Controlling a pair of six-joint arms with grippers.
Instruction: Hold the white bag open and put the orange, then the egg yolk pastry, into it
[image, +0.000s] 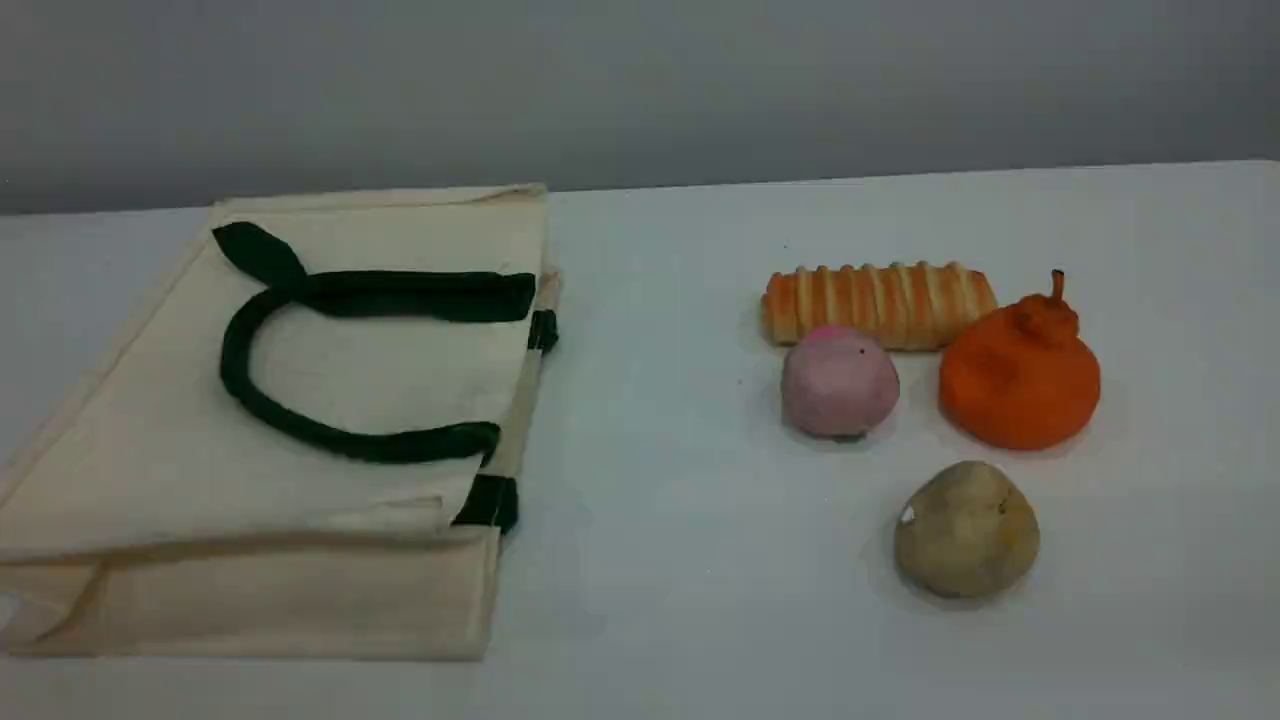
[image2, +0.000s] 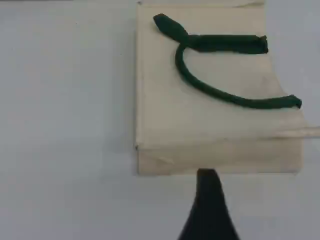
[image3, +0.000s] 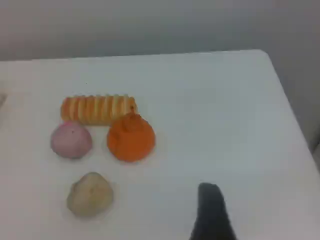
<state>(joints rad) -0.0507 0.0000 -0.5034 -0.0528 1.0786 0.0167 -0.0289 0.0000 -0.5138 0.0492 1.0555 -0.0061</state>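
Bag: the white bag lies flat on the left of the table, its mouth turned to the right, toward the food.
Bag's contents: the sides lie pressed together (the inside cannot be seen), and nothing bulges under the cloth.
Handles: one dark green strap loops across the top face. Green patches sit at the rim.
Bag's face: plain cream cloth.
Orange: the orange sits on the right of the table, stem up, against the right end of the bread roll.
Pastry: the egg yolk pastry stands apart, nearer the camera than the other foods.
Others: a pink ball sits just in front of the roll, left of the orange.
Between: bare table surface separates the bag from the food.
Left gripper: the left gripper shows one dark fingertip by the bag's near edge (touching or not, I cannot tell). Its fingers are spread and grasp nothing.
Right gripper: the right gripper is over bare table to the right of the pastry, fingers released, with nothing in them.
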